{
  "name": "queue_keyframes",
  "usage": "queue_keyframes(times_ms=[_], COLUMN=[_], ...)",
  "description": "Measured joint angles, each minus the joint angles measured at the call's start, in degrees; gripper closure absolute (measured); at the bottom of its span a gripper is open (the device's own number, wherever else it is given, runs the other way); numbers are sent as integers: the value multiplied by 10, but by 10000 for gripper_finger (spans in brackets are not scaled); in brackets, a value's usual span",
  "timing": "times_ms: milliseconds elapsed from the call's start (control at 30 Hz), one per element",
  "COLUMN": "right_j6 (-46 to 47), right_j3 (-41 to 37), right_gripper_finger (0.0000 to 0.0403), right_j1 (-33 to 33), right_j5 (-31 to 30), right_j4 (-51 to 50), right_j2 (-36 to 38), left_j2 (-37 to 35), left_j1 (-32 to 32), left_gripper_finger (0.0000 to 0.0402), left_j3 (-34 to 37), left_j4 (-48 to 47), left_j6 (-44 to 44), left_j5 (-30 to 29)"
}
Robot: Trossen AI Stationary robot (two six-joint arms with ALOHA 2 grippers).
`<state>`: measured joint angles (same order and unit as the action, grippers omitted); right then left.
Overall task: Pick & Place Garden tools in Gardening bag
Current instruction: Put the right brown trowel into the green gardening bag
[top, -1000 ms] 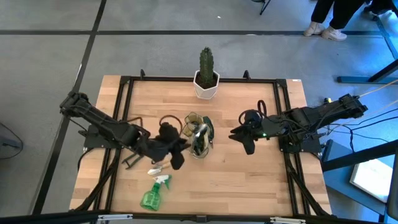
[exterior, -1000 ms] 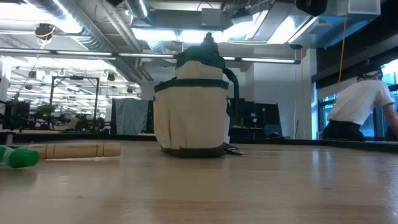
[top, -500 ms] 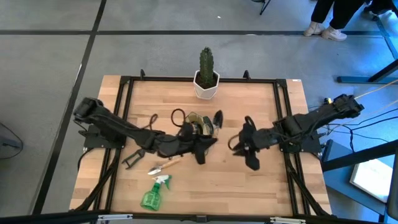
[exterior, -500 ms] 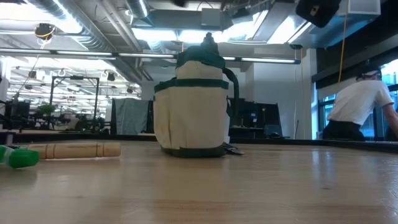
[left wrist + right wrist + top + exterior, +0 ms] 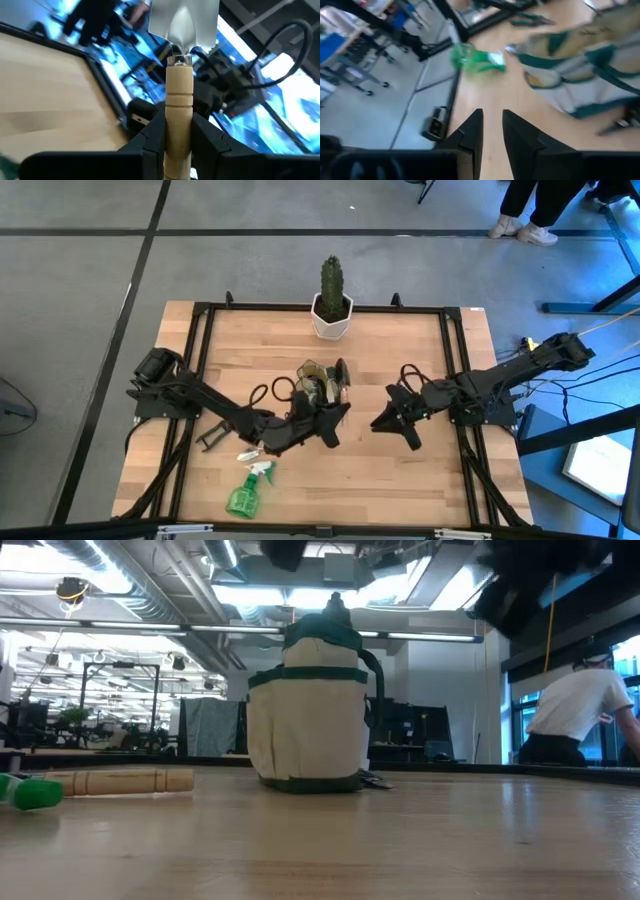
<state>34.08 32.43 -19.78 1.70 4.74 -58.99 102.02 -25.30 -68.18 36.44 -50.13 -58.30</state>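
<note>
The left gripper (image 5: 178,150) is clamping a trowel (image 5: 180,85) by its wooden handle, blade pointing away; the right gripper (image 5: 492,131) is hovering narrowly parted, empty.

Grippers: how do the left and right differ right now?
The left gripper is shut on a trowel, clamping its wooden handle. The right gripper holds nothing, with a narrow gap between its fingers. In the high view the left is close against the bag, while the right stands clear of it on the other side. Both are dark, two-fingered and over the table.
</note>
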Motion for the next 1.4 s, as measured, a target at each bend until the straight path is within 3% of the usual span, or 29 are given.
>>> queue_keyframes(times_ms=[133,333,433,700,1067,1400], right_j6=[-3,28,55,117,135,123], right_j3=[-11,-10,-10,13,132,244], right_gripper_finger=[331,368,395,401,402,402], right_j1=[15,15,13,8,6,2], right_j5=[-5,-81,-108,-144,-163,-165], right_j4=[-10,59,102,170,178,179], right_j2=[-38,-135,-191,-320,-457,-523], left_j2=[0,-5,-25,-87,-130,-137], left_j1=[-18,-44,-55,-78,-108,-148], left_gripper_finger=[343,343,343,343,343,343], left_j3=[0,0,0,0,0,0], left_j4=[-8,-25,-78,-242,-338,-409], left_j6=[-6,-30,-54,-122,-133,-162], left_j5=[-40,-80,-82,-73,-60,-69])
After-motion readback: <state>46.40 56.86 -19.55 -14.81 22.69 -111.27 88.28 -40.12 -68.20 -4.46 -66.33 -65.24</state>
